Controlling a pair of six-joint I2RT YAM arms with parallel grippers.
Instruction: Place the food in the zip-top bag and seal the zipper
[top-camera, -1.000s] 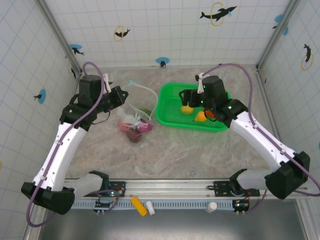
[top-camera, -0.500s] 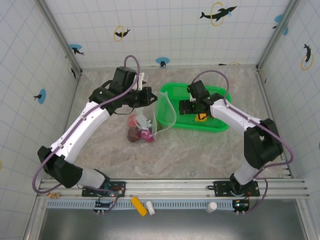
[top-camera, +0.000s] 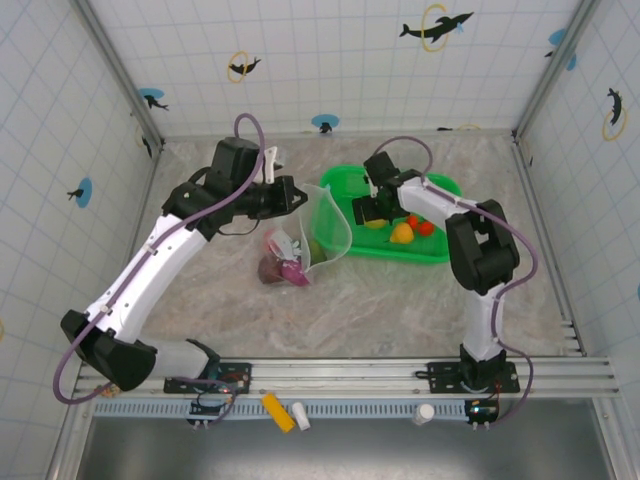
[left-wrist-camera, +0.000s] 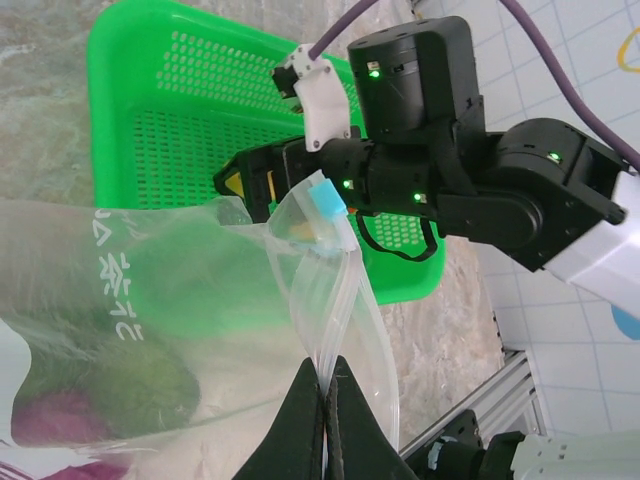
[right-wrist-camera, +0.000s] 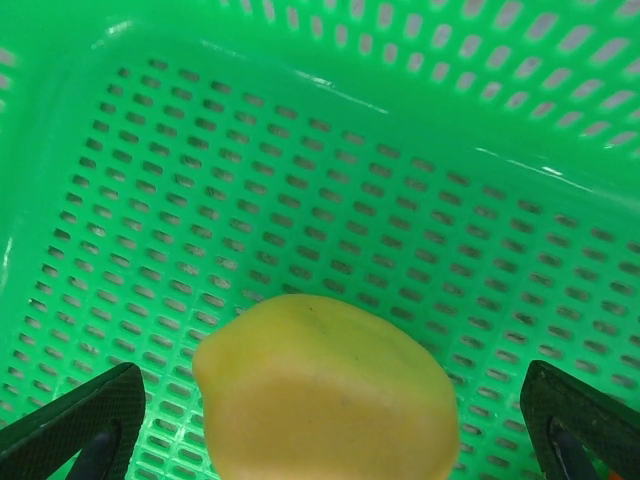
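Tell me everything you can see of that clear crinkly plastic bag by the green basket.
The clear crinkly plastic bag is thin and see-through, with white printing on its side. Its bottom rests on the marbled table, while its mouth is lifted and gaping beside the bright green perforated basket. The left gripper is shut on the zipper strip, whose light blue end sticks up. Dark green and maroon toy foods show through the film.

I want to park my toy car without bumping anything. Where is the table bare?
Bare table lies in front, between the green basket and the rail, and in a strip along the back wall. The middle is crowded: the left gripper pinches the clear bag up beside the basket, and the right gripper hangs open over a yellow toy.
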